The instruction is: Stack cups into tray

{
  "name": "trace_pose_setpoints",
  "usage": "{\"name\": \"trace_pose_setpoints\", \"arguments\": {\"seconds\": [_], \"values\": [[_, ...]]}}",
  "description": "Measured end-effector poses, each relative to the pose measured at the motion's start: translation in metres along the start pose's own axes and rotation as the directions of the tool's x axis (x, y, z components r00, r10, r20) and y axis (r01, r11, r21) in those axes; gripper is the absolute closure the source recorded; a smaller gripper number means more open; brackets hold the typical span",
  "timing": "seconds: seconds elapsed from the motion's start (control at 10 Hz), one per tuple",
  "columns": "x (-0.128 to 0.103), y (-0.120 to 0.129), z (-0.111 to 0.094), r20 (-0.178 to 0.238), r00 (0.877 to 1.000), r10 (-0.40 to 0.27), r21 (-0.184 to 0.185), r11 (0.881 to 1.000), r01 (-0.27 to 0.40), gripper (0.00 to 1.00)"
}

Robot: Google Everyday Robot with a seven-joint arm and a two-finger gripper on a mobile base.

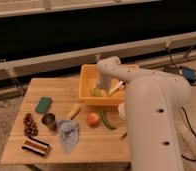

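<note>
A yellow tray (86, 95) stands at the back right of the wooden table (91, 145). My gripper (98, 90) reaches down inside the tray, over something pale yellow-green on its floor. A small metal cup (49, 120) stands on the table at the left, well apart from the gripper. A white cup (122, 111) stands at the tray's front right corner, partly hidden by my arm (151, 115). What the gripper touches in the tray is hidden.
On the table lie a green sponge (43, 105), a dark grape bunch (28, 124), a striped packet (36, 146), a blue-grey cloth (68, 134), a yellow banana-like piece (74, 110), an orange fruit (93, 119) and a green chilli (106, 120). A rail runs behind.
</note>
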Motion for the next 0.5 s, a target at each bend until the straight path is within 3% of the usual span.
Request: {"name": "trace_pose_setpoints", "arguments": {"seconds": [0.2,0.5], "values": [[-0.001,0.003,-0.014,0.017,1.000,-0.017,0.004,1.000,0.017,0.20],[0.002,0.022,-0.057,0.055,0.996,-0.068,0.021,0.998,0.066,0.20]]}}
